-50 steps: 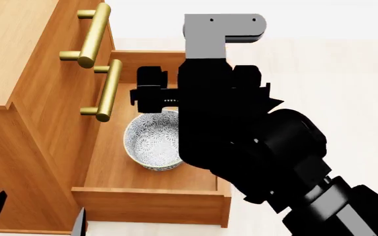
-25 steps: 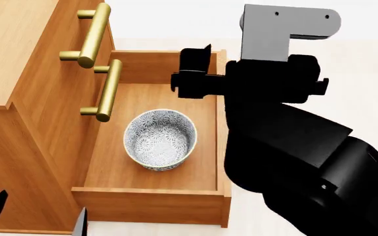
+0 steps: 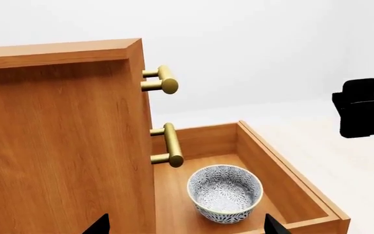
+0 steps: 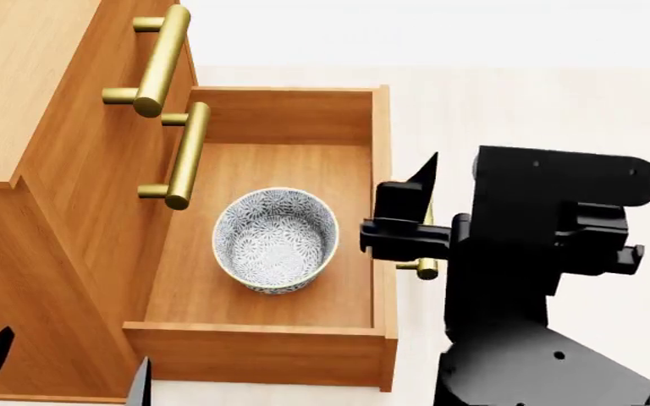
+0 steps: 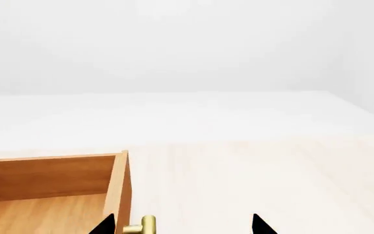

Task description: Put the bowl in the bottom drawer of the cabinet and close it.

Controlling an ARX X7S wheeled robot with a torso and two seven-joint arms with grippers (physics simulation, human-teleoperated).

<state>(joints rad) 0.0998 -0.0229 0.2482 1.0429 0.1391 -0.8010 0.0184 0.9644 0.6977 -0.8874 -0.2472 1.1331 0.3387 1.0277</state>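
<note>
The white floral bowl (image 4: pixel 277 239) (image 3: pixel 225 193) stands upright on the floor of the bottom drawer (image 4: pixel 260 351) (image 3: pixel 284 170), which is pulled out of the orange-brown cabinet (image 4: pixel 31 211) (image 3: pixel 64 146). My right gripper (image 4: pixel 410 218) (image 5: pixel 180 225) is outside the drawer's front panel (image 5: pixel 119 190) and is open. The drawer's brass handle (image 4: pixel 425 269) (image 5: pixel 144 226) shows between its fingertips, and they do not touch it. Open too, my left gripper (image 4: pixel 63 381) (image 3: pixel 185 226) hangs beside the cabinet's side, well short of the bowl.
The two upper drawers are closed and their brass bar handles (image 4: pixel 158 61) (image 4: pixel 182 156) stick out above the open drawer. Pale floor (image 4: pixel 551 110) lies beyond the drawer's front. My right arm (image 4: pixel 540 279) stands close to that front.
My right gripper has pulled away from above the bowl, swinging out over the drawer's front and down beside its handle. The bowl stays in the drawer. The left gripper has not moved.
</note>
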